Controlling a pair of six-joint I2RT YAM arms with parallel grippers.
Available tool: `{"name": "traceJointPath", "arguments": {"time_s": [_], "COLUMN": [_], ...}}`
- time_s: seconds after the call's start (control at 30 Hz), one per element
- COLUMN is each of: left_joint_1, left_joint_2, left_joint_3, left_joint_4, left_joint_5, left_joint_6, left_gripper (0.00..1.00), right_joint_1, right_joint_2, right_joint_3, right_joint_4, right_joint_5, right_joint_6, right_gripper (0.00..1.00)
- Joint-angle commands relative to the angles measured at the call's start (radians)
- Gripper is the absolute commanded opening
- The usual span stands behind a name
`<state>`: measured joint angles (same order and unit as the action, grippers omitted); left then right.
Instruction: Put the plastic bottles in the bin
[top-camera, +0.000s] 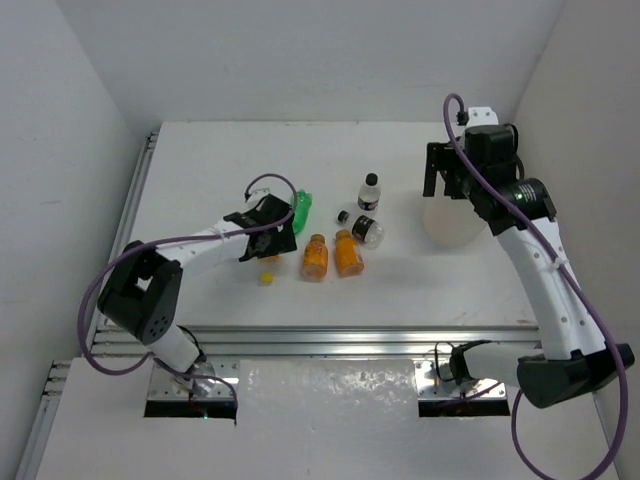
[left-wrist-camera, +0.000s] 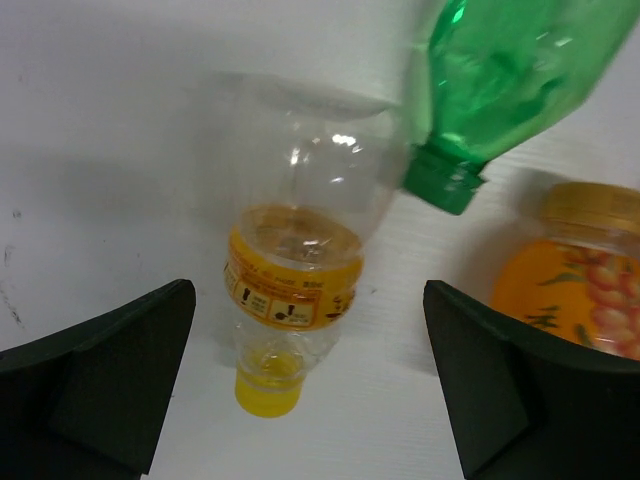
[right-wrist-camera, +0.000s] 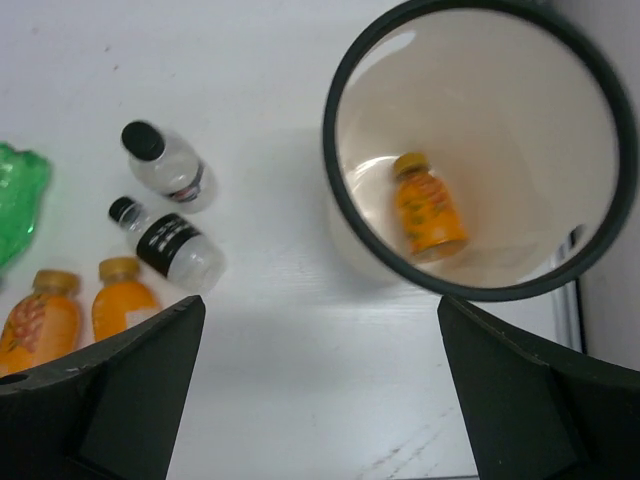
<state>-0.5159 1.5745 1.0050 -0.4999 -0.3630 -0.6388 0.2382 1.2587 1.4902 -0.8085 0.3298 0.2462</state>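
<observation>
With 12 o'clock taken as the far edge of the tabletop (top-camera: 200, 160) in the overhead view, the left tool (top-camera: 265, 245) hangs low over the clear bottle with the yellow cap (left-wrist-camera: 295, 270), which lies on its side. The tool's fingers (left-wrist-camera: 100, 385) are spread wide either side of that bottle and touch nothing. The slim green bottle (top-camera: 303, 208) lies at about 1 o'clock of this tool; in the left wrist view its cap points down close to the clear bottle's base end. At 3 o'clock of the yellow cap the left-hand orange bottle (top-camera: 315, 257) and the right-hand orange bottle (top-camera: 348, 254) lie side by side. Beyond them, toward 1 o'clock, the lying black-capped bottle (top-camera: 365, 230) rests on its side, and the far black-capped bottle (top-camera: 369, 192) appears to stand upright just past it. The bin (top-camera: 445, 228) stands at 3 o'clock of this group, apart from all six bottles. The right tool (top-camera: 440, 185) hovers above the bin's mouth with its jaws wide apart and nothing between them. The third orange bottle (right-wrist-camera: 430, 210) lies on the bin's floor.
</observation>
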Motion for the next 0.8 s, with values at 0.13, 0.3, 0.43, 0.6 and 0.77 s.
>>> {"name": "traceJointPath", "arguments": {"time_s": [0.13,0.3,0.43,0.6,0.77], "left_joint_1": [0.057,0.074,0.059,-0.033,-0.036], "left_joint_2": [0.068,0.078,-0.112,-0.56,-0.738], "left_joint_3": [-0.091,-0.111,-0.173,-0.233,-0.322], "left_joint_4": [0.115,0.121,0.078,0.225,0.617], "left_joint_5": [0.022,0.05,0.027,0.204,0.759], "left_joint_6": [-0.018,-0.005,-0.038,0.02,0.068], "left_gripper": [0.75,0.42,0.04,0.0,0.0], "right_joint_1": [0.029,0.061,0.087,0.131,0.277], "right_joint_2": [-0.105,-0.14,-0.174,-0.165,-0.142], "right_joint_3": [-0.185,-0.246,-0.324,-0.528,-0.576], "right_joint_4": [0.146,0.212,0.38,0.937,1.227], "right_joint_5": [-0.205,-0.336,-0.645,-1.17,-1.169], "right_joint_6": [0.056,0.094,0.136,0.425,0.495], "right_gripper": [0.99,0.99,0.99,0.99,0.99]}}
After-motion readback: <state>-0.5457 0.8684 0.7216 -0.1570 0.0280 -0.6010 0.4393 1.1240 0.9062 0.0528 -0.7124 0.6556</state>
